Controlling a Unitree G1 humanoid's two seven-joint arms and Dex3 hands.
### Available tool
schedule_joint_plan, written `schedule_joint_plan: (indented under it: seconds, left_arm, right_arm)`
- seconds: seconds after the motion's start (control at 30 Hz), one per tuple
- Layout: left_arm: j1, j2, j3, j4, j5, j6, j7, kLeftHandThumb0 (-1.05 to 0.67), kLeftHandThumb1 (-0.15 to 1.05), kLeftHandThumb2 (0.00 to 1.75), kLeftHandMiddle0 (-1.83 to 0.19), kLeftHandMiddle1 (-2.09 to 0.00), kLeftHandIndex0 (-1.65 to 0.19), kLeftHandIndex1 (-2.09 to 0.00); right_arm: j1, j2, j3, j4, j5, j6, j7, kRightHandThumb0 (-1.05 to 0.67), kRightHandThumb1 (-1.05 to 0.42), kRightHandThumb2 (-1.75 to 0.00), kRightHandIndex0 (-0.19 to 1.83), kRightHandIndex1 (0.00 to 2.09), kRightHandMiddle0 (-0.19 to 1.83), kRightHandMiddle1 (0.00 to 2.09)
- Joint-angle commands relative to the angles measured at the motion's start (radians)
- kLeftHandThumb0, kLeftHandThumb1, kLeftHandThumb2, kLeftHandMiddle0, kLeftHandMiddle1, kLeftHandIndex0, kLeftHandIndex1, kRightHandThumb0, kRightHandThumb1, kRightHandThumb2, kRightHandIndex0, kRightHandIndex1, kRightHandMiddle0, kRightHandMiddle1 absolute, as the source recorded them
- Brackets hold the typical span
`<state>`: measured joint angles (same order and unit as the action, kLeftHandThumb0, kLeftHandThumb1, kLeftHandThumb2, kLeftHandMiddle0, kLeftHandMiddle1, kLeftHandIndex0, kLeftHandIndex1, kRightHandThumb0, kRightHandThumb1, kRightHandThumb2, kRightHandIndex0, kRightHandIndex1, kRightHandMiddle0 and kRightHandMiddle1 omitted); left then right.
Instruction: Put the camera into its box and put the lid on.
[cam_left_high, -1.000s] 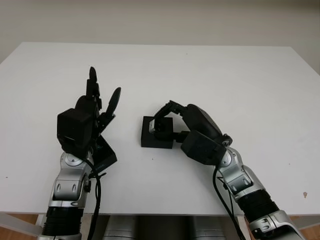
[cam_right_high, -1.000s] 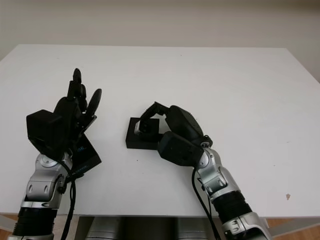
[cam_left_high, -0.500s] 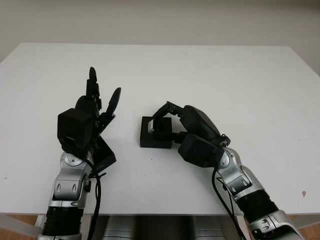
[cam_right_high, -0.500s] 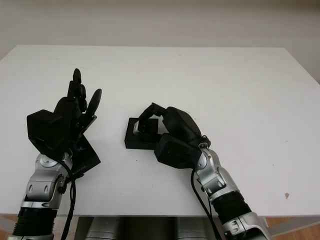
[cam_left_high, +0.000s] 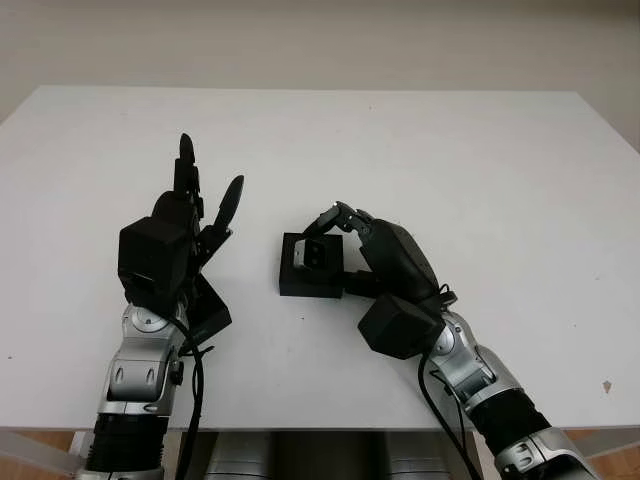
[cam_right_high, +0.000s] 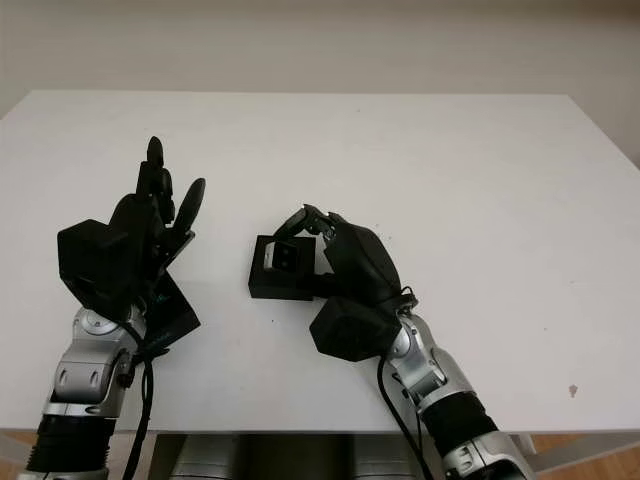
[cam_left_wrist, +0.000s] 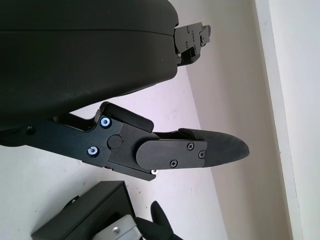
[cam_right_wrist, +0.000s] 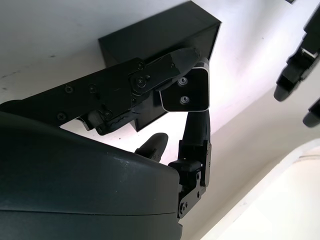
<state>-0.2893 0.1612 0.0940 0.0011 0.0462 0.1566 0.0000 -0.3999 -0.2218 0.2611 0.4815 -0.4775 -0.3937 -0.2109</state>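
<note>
From the head camera I see the white table (cam_left_high: 450, 160) with the black box (cam_left_high: 311, 265) sitting near its middle, open on top. The camera (cam_left_high: 311, 254), a small silver-faced block, sits inside the box. My right hand (cam_left_high: 345, 228) is at the box's right side, fingers curled down over it with the fingertips on the camera; whether it grips the camera or just touches it, I cannot tell. My left hand (cam_left_high: 190, 215) is raised off to the left of the box, well apart from it, released and grasping nothing. A flat black piece (cam_left_high: 205, 308) lies on the table under the left wrist, mostly hidden by the arm; it may be the lid, I cannot be sure.

In the left wrist view, the left hand's finger (cam_left_wrist: 200, 150) reaches out over bare table, holding nothing, and a corner of the box (cam_left_wrist: 82, 215) with a bit of the silver camera (cam_left_wrist: 122, 231) shows at the edge.

In the right wrist view, the right hand's fingers (cam_right_wrist: 165, 72) bend around the silver camera (cam_right_wrist: 186, 91), which sits against the black box (cam_right_wrist: 160, 37).
</note>
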Motion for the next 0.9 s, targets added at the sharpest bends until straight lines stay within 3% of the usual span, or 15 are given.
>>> schedule_joint_plan:
  seconds: [0.0, 0.2, 0.57, 0.7, 0.87]
  left_arm:
    - [0.005, 0.001, -0.001, -0.009, 0.002, -0.007, 0.003, -0.76, 1.05, 0.41, 0.19, -0.03, 0.19, -0.02]
    - [0.003, -0.001, -0.003, 0.01, 0.003, -0.029, 0.003, -0.76, 1.05, 0.4, 0.19, -0.05, 0.19, -0.03]
    - [0.007, 0.0, -0.01, 0.011, 0.007, -0.027, 0.001, -0.74, 1.05, 0.4, 0.18, -0.05, 0.19, 0.0]
    - [0.006, -0.001, -0.01, 0.008, 0.01, -0.024, 0.003, -0.74, 1.05, 0.4, 0.18, -0.05, 0.19, -0.01]
    - [0.002, -0.003, -0.014, 0.003, 0.014, -0.014, 0.007, -0.75, 1.05, 0.39, 0.19, -0.05, 0.19, -0.01]
  right_arm:
    - [-0.009, 0.013, -0.023, -0.005, 0.022, 0.004, -0.006, -0.38, -0.94, -0.06, 0.17, 0.76, 0.35, 1.48]
    - [-0.013, 0.057, -0.088, -0.015, 0.167, 0.058, 0.072, -0.37, -0.94, -0.05, 0.16, 0.77, 0.34, 1.45]
    - [-0.021, 0.135, -0.202, -0.16, 0.435, 0.406, 0.26, -0.41, -0.95, -0.05, 0.13, 0.63, 0.32, 1.52]
    - [-0.044, 0.112, -0.222, -0.258, 0.491, 0.609, 0.332, -0.42, -0.96, -0.05, 0.19, 0.45, 0.31, 1.53]
    - [-0.083, 0.022, -0.233, -0.337, 0.534, 0.766, 0.478, -0.43, -0.97, -0.05, 0.22, 0.26, 0.29, 1.55]
